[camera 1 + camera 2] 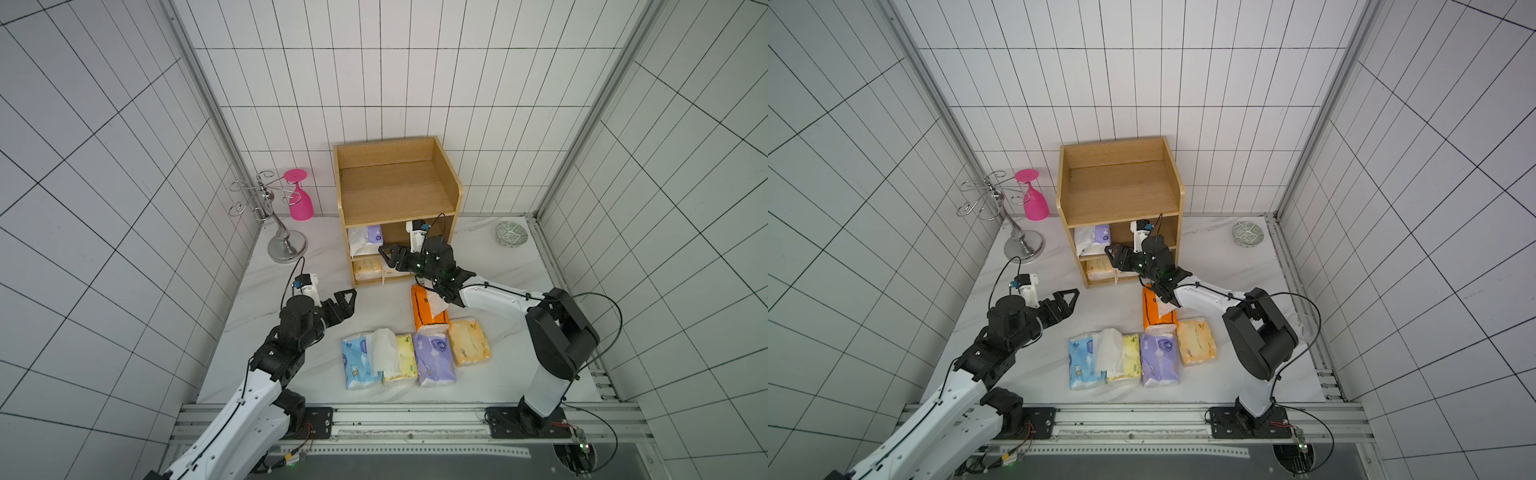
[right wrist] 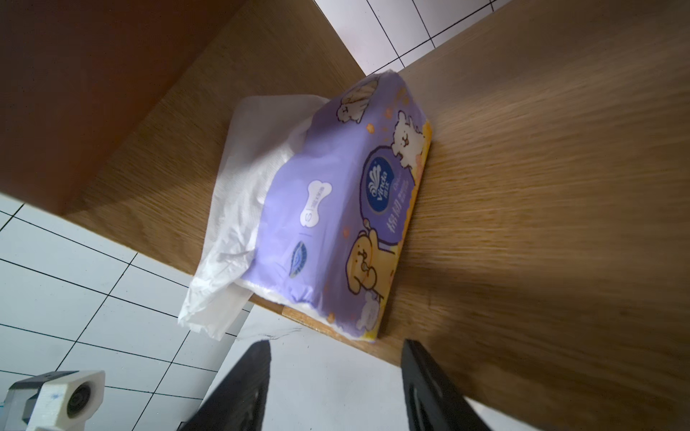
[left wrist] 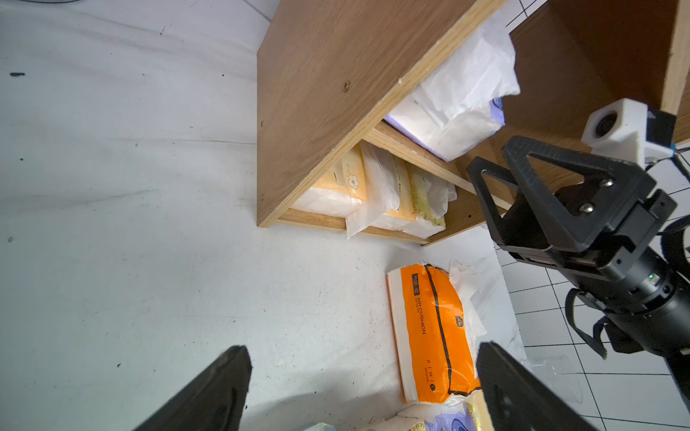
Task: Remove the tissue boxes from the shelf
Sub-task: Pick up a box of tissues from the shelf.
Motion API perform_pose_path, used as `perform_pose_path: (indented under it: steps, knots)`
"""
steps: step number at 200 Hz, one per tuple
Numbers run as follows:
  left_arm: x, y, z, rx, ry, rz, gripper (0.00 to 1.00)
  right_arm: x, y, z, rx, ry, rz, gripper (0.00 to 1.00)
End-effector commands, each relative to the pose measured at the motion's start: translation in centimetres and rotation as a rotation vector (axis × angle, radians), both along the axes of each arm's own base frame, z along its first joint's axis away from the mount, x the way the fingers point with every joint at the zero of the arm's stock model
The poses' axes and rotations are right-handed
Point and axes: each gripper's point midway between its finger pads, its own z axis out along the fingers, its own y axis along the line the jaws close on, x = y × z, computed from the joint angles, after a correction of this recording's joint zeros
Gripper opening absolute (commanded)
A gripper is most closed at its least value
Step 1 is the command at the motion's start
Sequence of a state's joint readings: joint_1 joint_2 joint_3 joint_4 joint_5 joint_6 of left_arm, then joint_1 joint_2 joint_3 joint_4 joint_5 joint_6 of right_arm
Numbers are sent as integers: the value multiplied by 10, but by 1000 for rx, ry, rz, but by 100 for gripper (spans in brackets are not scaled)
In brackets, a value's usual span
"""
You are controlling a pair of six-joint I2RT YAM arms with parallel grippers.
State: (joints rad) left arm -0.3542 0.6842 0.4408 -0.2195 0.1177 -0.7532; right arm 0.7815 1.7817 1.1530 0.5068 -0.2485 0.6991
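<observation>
**Purple pack before the right gripper**

The left gripper (image 1: 348, 300) hangs spread and empty above the table (image 1: 498, 262), near the shelf (image 1: 399, 195). The purple pack (image 2: 336, 209) lies on the middle tier, just ahead of the right gripper (image 2: 336, 347), whose jaws stand apart, holding nothing.

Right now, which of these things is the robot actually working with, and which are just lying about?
Job: shelf; purple pack on its middle tier; packs on its bottom tier; packs already taken out.
Lying about: wire rack; pink goblet; patterned dish.
</observation>
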Motion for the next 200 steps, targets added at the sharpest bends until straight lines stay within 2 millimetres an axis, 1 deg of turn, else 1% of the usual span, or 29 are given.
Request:
perform_pose_path:
  steps: [1, 36, 66, 80, 85, 89, 99, 119, 126, 136, 148, 168, 200]
  knots:
    - [-2, 2, -6, 10, -8, -7, 98, 7, 16, 36, 61, -74, 21, 60]
    - [-5, 1, -11, 10, 9, -14, 98, 10, 26, 31, 61, -68, 39, 60]
    - [-10, 4, -6, 4, 0, -11, 98, 15, 30, 31, 47, -74, 32, 60]
    - [-14, 5, -6, 7, -2, -8, 98, 17, 31, 29, 27, -80, 23, 57]
    - [-15, 6, -6, 10, -3, -7, 98, 18, 31, 28, 19, -80, 21, 54]
    - [-15, 7, -5, 11, -3, -3, 98, 19, 31, 29, 14, -82, 20, 50]
    - [-18, 9, -4, 16, -1, 1, 98, 20, 30, 28, 0, -84, 19, 37]
    - [-25, 13, 4, 23, -2, 2, 98, 15, 29, 33, -19, -89, 33, 15]
    - [-28, 14, 7, 25, -4, 4, 98, 12, 28, 35, -30, -93, 41, 9]
    - [-33, 17, 11, 28, -13, 9, 98, 6, 25, 37, -52, -96, 52, 4]
    - [-39, 21, 14, 35, -23, 17, 98, -1, 21, 38, -87, -106, 66, 0]
    - [-43, 28, 15, 50, -40, 42, 98, -11, 11, 35, -138, -100, 60, 0]
    - [-40, 24, 18, 44, -44, 25, 98, -29, 4, 17, -178, -75, 65, 0]
